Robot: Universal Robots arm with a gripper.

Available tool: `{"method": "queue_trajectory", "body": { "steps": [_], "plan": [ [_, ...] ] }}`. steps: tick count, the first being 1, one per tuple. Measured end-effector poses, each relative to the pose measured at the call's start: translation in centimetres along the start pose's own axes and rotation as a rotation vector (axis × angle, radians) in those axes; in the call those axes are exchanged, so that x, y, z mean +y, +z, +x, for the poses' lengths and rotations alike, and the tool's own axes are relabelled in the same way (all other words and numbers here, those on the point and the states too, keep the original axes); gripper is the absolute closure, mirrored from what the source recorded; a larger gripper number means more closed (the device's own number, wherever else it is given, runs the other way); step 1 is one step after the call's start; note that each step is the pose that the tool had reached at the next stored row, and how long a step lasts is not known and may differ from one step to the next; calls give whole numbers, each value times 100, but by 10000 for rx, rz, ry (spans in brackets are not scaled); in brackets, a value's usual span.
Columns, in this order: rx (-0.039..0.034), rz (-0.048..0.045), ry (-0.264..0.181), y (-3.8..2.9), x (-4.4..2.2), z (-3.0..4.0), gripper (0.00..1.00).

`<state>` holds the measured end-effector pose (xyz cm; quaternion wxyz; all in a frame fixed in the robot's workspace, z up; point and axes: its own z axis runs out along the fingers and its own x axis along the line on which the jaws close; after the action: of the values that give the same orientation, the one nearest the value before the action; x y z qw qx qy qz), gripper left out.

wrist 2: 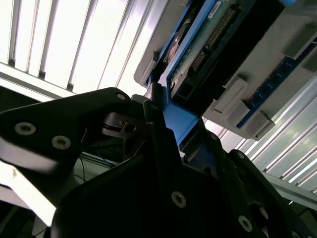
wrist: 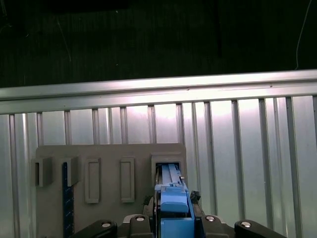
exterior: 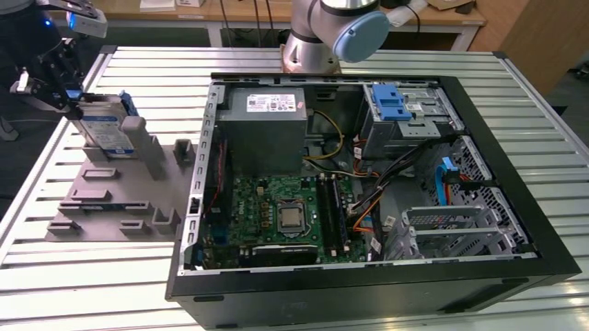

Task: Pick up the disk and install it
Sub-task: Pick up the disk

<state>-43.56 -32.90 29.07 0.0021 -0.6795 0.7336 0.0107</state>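
Clamping the blue top edge of the disk (exterior: pixel 99 127) between the jaws; grey rack (exterior: pixel 129 181) just beneath, open tabletop (exterior: pixel 92 289) alongside.

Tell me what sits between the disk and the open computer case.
In the exterior view, two upright grey posts of the fixture stand between the disk and the computer case.

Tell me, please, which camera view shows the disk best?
The exterior view: the disk stands upright in the grey holder, label visible. The first wrist view shows its blue frame end-on; the second wrist view, its connector edge close up.
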Motion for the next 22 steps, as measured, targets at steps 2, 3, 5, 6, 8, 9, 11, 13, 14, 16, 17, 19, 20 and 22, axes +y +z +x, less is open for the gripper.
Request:
{"method": "queue_trajectory", "body": {
  "steps": [2,3,5,6,8,9,11,13,14,16,17,19,20,22],
  "plan": [
    [-1,1,0,0,0,0,63],
    [0,0,-2,0,0,0,63],
    [0,-1,-170,2,1,1,63],
    [2,-3,-290,1,2,2,63],
    [6,-8,-517,1,5,4,63],
    [7,-9,-584,1,6,4,63],
    [7,-10,-593,0,6,4,63],
    [7,-10,-596,0,6,4,63],
    [7,-10,-597,0,6,4,63],
    [7,-10,-600,0,6,4,63],
    [7,-10,-602,1,6,4,62],
    [7,-10,-604,1,6,4,62],
    [7,-10,-606,1,6,4,56],
    [7,-10,-610,0,6,4,56]
  ]
}}
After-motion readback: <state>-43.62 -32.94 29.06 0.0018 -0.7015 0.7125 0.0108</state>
